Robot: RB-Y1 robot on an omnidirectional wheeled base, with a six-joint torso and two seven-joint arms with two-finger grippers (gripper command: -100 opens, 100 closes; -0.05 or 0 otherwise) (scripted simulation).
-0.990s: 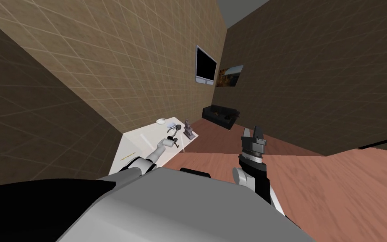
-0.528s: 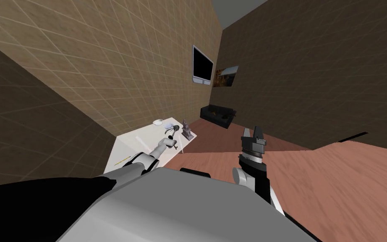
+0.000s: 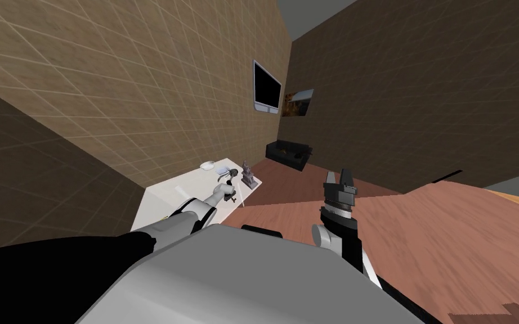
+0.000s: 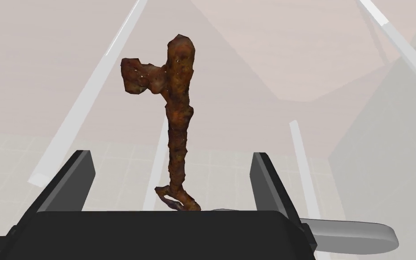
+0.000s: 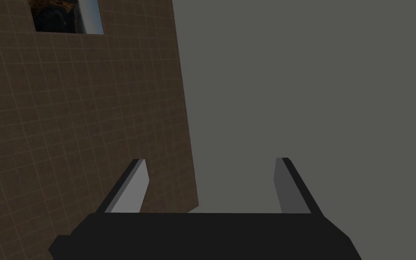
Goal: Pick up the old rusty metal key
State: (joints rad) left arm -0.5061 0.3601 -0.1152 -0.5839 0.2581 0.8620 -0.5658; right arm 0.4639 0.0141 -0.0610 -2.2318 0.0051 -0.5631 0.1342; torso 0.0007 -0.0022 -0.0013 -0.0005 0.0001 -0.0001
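Table first, in the head view: a long white table (image 3: 160,194) sits against the tan tiled wall. The left arm reaches out over its far half, with the left gripper (image 3: 230,194) low above the top. Just past it stand a small grey statuette (image 3: 247,175) and a shallow white bowl (image 3: 207,165). The right gripper (image 3: 340,179) is raised over the reddish wooden floor, well apart from the table.

On to the left wrist view: the lumpy, rust-brown metal key (image 4: 177,131) lies on the pale tabletop, right between the two blades. They are spread wide (neither touches it), and the toothed end points away from the gripper.

Right wrist view: its blades stand spread apart too.
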